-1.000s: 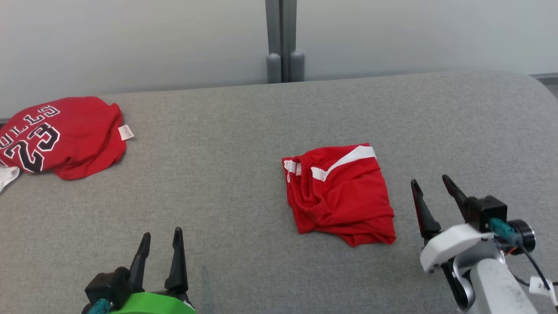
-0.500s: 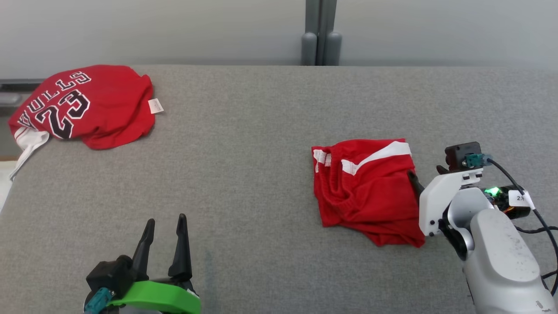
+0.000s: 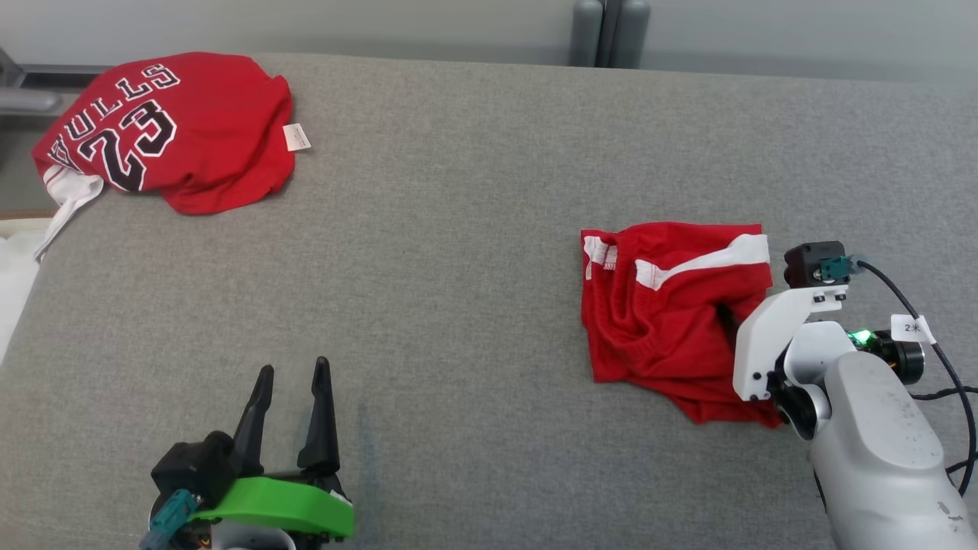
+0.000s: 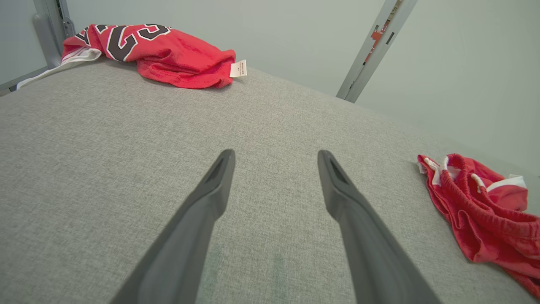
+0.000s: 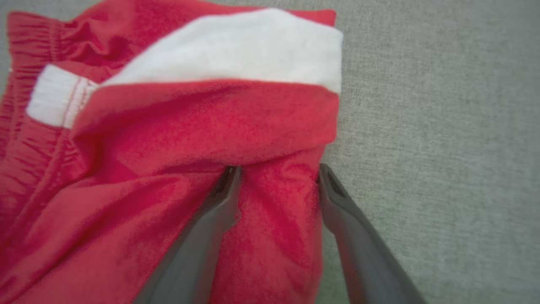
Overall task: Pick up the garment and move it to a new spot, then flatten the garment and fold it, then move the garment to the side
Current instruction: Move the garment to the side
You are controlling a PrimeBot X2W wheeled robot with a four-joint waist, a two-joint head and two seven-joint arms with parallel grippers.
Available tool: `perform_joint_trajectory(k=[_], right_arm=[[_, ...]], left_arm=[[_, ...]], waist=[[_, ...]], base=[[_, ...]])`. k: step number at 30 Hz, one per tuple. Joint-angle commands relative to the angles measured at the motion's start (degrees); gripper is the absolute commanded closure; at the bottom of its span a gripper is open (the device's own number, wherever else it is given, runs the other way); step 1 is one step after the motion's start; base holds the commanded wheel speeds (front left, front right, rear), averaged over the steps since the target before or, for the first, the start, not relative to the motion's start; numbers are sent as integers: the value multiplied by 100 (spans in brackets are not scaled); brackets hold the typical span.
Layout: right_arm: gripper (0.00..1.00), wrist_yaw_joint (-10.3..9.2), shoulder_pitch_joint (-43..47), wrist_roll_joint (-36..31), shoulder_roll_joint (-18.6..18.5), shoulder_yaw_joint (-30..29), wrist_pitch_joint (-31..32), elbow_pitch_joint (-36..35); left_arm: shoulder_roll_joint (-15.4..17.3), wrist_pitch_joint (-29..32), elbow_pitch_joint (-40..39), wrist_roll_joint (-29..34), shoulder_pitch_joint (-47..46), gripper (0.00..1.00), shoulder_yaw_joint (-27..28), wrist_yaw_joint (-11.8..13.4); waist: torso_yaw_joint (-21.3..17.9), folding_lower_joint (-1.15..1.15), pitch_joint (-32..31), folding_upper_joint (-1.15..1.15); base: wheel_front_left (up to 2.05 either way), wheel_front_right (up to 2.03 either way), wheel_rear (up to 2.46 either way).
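The garment [image 3: 665, 305] is a pair of red shorts with a white stripe, lying crumpled on the right of the grey padded table [image 3: 458, 252]. My right gripper [image 3: 735, 319] points down at its right edge. In the right wrist view that gripper [image 5: 278, 173] is open, and a raised fold of the garment [image 5: 202, 126] sits between its fingers, the right finger [image 5: 337, 202] at the cloth's edge. My left gripper [image 3: 293, 367] stands open over bare table at the lower left, holding nothing [image 4: 276, 154]. The left wrist view has the garment [image 4: 485, 207] far off to the right.
A red jersey [image 3: 176, 122] with number 23 lies bunched at the table's far left corner, also in the left wrist view [image 4: 168, 55]. A grey post [image 3: 607, 30] stands behind the far edge. Something white [image 3: 15, 275] lies beyond the left edge.
The head camera has tilted down and turned left. My right gripper has swung in from beside the garment onto its right edge, fingers now astride a fold. The left gripper has shifted slightly.
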Motion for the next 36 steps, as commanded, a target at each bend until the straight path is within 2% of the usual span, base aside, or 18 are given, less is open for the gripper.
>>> perform_joint_trajectory(k=[1,3,4,11,20,28,32,36], right_arm=[[73,-7,-15,33,32,62,1,96],[98,-7,-80,12,17,134,-85,125],[100,-7,-130,-12,-14,155,-159,126],[100,-8,-526,-190,-290,174,-617,72],[100,-8,-919,-329,-702,-217,-914,70],[100,-7,-1160,-291,-703,-647,-1239,207],[100,-7,-1269,-377,-635,-715,-1406,325],[100,-7,-1428,-390,-561,-768,-1542,472]], left_arm=[[15,-3,-23,-1,-128,0,-12,21],[15,-3,-46,34,-160,0,-22,19],[15,-3,-57,60,-180,0,-30,17],[15,-3,-218,239,-379,0,-33,-13],[83,-3,-352,617,-824,0,-73,-63],[356,-2,-304,786,-1252,0,-427,-79],[461,16,-284,793,-1400,0,-621,-82],[519,29,-284,764,-1480,0,-760,-79]], waist=[[-14,0,61,0],[-56,0,111,0],[-87,0,137,0],[-507,0,397,0],[-1545,0,980,0],[-2432,0,1450,0],[-2665,0,1605,0],[-2718,0,1717,0]], base=[[0,0,0],[0,0,0],[0,0,0],[0,0,0],[0,0,0],[0,0,0],[0,0,0],[0,0,0]])
